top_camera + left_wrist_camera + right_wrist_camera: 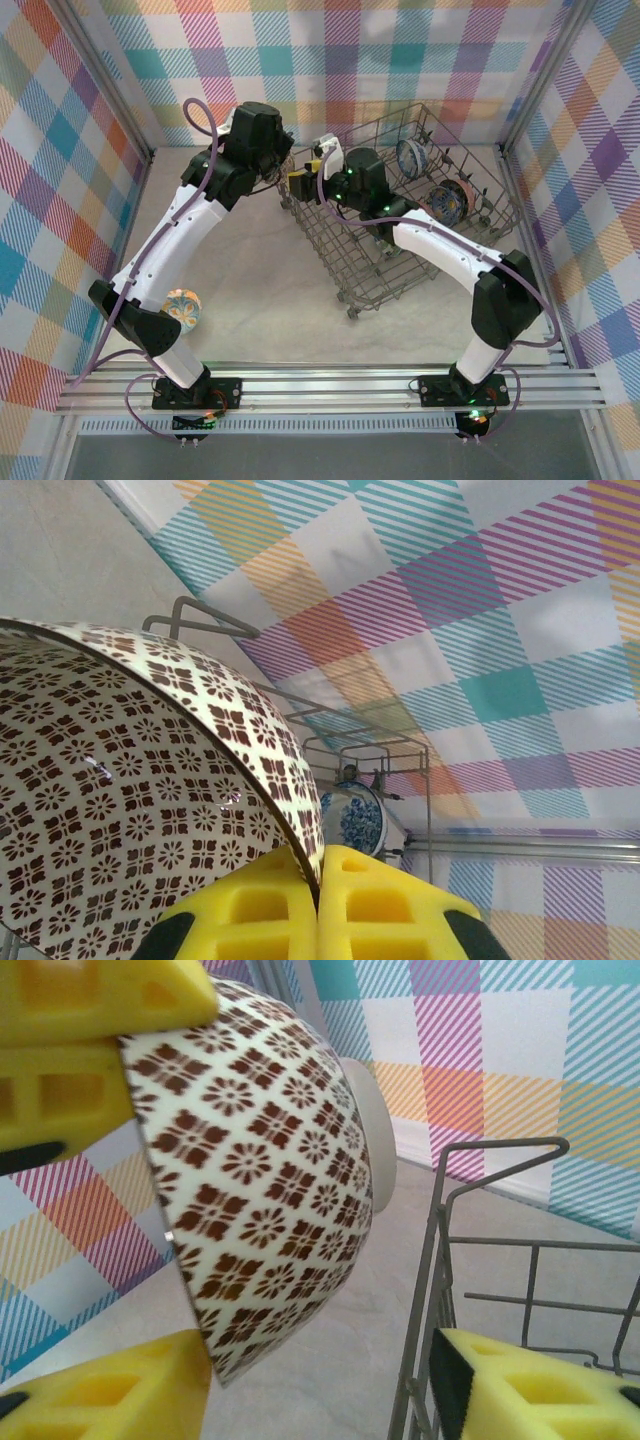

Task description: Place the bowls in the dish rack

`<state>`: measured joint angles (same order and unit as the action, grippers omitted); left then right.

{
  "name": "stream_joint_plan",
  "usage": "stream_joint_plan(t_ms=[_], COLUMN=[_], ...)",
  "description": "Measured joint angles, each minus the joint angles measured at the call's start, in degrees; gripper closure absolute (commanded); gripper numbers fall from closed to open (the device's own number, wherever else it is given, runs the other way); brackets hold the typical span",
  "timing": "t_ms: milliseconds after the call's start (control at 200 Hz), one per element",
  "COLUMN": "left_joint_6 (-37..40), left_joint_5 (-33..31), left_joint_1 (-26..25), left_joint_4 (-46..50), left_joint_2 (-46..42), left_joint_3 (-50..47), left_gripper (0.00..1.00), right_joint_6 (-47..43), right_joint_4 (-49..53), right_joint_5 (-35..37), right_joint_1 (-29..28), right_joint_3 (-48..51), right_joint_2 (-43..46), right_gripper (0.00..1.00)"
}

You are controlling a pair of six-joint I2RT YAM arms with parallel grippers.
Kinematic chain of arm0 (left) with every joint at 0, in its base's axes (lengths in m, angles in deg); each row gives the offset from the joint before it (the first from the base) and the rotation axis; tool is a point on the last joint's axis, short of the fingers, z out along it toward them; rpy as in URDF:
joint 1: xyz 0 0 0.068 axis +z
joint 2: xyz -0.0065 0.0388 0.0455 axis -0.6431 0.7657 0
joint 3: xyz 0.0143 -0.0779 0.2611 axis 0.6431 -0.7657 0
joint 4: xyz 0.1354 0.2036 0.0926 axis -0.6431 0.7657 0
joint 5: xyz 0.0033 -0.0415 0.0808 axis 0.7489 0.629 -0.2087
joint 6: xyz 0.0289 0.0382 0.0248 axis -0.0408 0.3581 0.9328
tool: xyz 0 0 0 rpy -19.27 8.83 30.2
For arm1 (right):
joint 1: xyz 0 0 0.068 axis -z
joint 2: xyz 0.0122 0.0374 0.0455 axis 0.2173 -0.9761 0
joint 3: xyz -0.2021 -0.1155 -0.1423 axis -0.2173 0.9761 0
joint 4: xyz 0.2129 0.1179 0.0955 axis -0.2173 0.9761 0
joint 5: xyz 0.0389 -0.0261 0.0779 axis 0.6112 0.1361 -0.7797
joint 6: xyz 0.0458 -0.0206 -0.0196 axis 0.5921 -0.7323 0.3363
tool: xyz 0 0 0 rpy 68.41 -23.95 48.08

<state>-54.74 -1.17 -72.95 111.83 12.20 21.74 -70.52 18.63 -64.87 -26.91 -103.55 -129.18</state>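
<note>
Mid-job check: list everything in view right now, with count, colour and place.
table: 1, pale grey
walls: 3, pastel plaid, around the table
dish rack: 1, grey wire, table's right half
brown-patterned bowl: 1, white with brown motifs, held aloft at the dish rack's far-left corner
blue-white bowl: 1, blue and white, on edge at the rack's far side
reddish bowl: 1, red-orange and blue, on edge in the rack, right side
loose bowl: 1, green-orange, near-left on the table
left tool: 1, yellow fingers, shut on the brown-patterned bowl's rim
right tool: 1, yellow fingers, open beside that bowl's lower rim
</note>
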Motion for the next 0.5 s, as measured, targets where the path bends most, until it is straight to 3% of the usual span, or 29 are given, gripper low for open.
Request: stream_joint_plan(t_ms=[500], left_joint_6=[-1.40], left_joint_5=[-0.35], left_joint_1=[-0.04], left_joint_4=[-1.73], left_joint_2=[0.52], left_joint_3=[0.15], left_gripper=[1.00], right_joint_6=[3.67], right_joint_4=[-6.16], right_joint_5=[7.78], right_joint_1=[-1.55], right_joint_3=[0.00], right_joint_2=[-0.87], right_gripper=[0.64])
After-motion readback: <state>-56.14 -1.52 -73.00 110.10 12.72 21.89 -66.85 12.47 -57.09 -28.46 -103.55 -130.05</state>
